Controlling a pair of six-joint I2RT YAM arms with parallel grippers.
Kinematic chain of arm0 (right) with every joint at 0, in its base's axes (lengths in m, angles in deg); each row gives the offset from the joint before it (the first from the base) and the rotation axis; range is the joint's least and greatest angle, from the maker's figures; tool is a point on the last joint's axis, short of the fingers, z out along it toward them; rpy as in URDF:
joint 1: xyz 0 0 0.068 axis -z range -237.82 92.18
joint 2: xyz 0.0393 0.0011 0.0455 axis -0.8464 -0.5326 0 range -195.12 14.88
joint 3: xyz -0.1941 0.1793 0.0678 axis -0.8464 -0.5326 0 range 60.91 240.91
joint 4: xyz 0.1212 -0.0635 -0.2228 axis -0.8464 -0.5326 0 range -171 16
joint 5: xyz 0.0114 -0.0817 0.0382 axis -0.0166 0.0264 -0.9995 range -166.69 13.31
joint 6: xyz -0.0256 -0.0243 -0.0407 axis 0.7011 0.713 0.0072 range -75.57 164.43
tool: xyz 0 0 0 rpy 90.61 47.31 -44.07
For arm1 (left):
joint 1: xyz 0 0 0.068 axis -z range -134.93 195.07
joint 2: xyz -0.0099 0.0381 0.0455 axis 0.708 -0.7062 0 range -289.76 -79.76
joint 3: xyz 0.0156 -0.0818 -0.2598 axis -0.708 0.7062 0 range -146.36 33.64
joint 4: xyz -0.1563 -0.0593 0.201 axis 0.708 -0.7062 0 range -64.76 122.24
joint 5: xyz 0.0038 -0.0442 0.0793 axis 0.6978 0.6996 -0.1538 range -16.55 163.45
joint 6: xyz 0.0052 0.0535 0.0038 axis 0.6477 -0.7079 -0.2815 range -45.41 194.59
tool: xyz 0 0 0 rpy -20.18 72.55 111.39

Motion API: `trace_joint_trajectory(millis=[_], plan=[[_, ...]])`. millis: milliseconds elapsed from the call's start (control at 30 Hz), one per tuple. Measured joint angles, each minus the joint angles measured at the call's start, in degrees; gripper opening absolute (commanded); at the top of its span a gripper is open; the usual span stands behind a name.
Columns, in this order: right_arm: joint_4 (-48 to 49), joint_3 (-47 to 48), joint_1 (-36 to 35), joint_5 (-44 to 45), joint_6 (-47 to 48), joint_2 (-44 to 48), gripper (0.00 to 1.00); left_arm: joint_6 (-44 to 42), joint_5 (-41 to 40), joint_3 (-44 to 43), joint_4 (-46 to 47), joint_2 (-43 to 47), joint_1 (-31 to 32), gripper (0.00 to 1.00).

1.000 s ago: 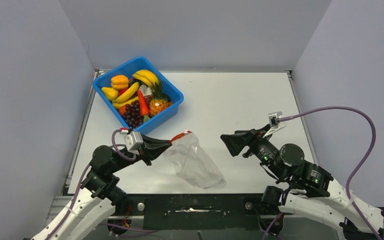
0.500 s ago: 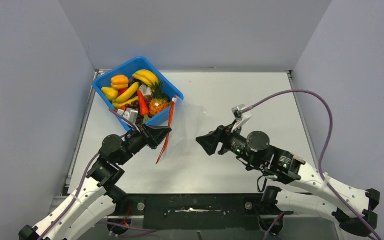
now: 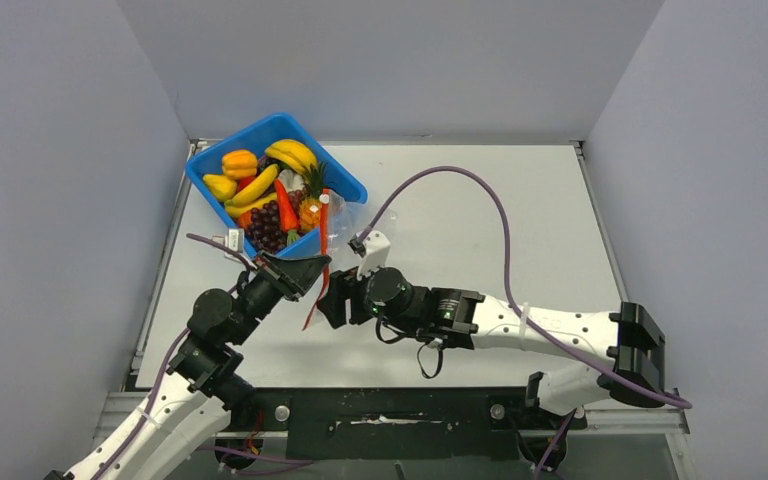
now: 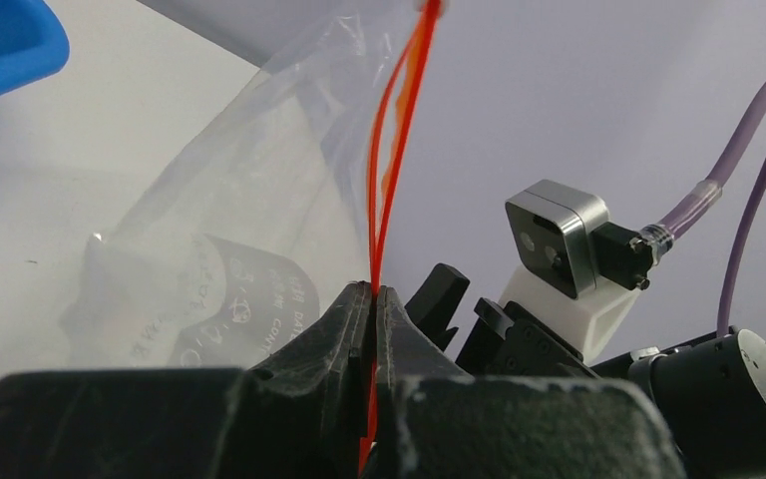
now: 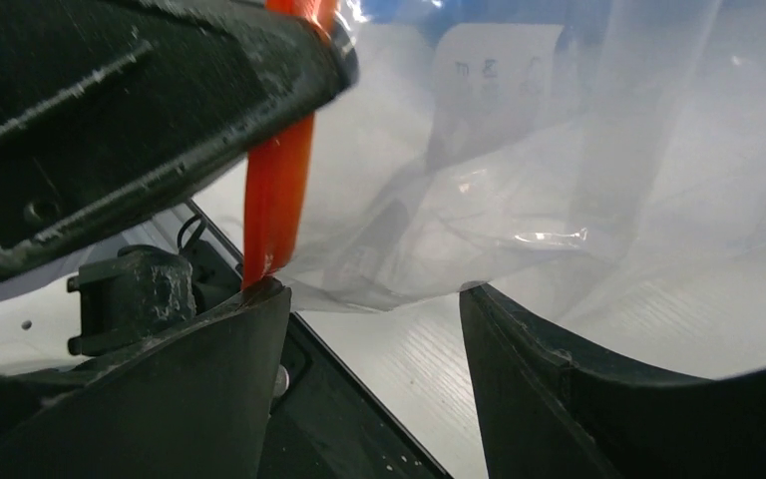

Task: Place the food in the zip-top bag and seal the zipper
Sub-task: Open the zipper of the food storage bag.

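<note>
The food (image 3: 275, 195), bananas, carrot, grapes, pineapple and peppers, lies in the blue bin (image 3: 350, 187) at the back left. My left gripper (image 3: 310, 270) is shut on the red-orange zipper (image 3: 323, 240) of the clear zip-top bag (image 3: 345, 225) and holds it up, the strip running upright; the pinch shows in the left wrist view (image 4: 373, 299). My right gripper (image 3: 328, 298) is open just right of the left one, its jaws under the bag's lower edge (image 5: 479, 200), next to the zipper's end (image 5: 277, 200). The bag looks empty.
The blue bin stands close behind the raised bag. The right arm (image 3: 520, 322) stretches across the front of the table, its purple cable (image 3: 460, 180) arching over the middle. Grey walls close in both sides.
My right gripper has swung left across the table to the bag beside the left gripper. The left gripper has kept the zipper and drawn the bag slightly toward the back of the table.
</note>
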Motion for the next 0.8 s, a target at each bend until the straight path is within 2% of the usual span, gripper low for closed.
trace_joint_trajectory(millis=[133,267,500,567,600,700,767,800], plan=[[0.3,2.5,-0.2,1.1,-1.0,-2.6,0.65,2.3,-0.7,0.1,-0.4,0.1,0.0,0.00],[0.5,2.4,-0.2,2.0,-2.9,-2.5,0.71,3.3,-1.5,1.7,-0.5,1.4,0.1,0.00],[2.4,-1.0,-0.3,3.1,-6.9,1.7,0.67,3.4,-2.5,4.6,-0.6,3.3,0.1,0.00],[3.0,-1.0,-0.3,3.5,-7.4,1.7,0.59,3.4,-2.5,4.6,-0.4,3.3,0.1,0.00],[3.0,-1.0,-0.3,3.5,-7.5,1.6,0.51,3.4,-2.4,4.6,-0.4,3.3,0.1,0.00],[3.4,-1.0,-0.3,3.6,-7.2,1.0,0.16,3.4,-2.4,4.6,-0.5,3.3,0.1,0.00],[3.5,-1.0,-0.3,3.6,-7.2,0.8,0.02,3.7,-2.4,4.6,-0.7,3.3,0.1,0.05],[3.7,-1.2,-0.3,3.7,-7.2,0.8,0.00,3.9,-2.4,4.6,-0.9,3.5,0.1,0.08]])
